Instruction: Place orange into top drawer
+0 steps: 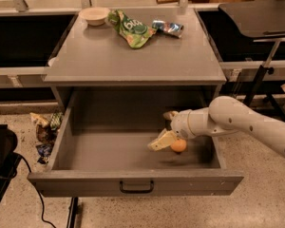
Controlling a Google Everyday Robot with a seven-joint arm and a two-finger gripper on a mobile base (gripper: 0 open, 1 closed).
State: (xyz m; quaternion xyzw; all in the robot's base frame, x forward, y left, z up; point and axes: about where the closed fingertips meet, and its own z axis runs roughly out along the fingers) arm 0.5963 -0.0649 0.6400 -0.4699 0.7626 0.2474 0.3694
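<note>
Drawer (pixel 85 185): pulled open under the surface (pixel 133 61).
Gripper (pixel 159 130): inside the drawer, right side, fingers apart.
Orange (pixel 179 146): in the drawer, against the lower finger.

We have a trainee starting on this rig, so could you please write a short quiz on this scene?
1. True or false: the drawer is shut.
2. Where is the orange? A) on the cabinet top B) inside the drawer, beside the claw C) on the floor
3. In the camera view, from which side does the arm reach in?

Key:
1. False. The drawer is open.
2. B.
3. From the right. The claw is open inside the drawer.
</note>
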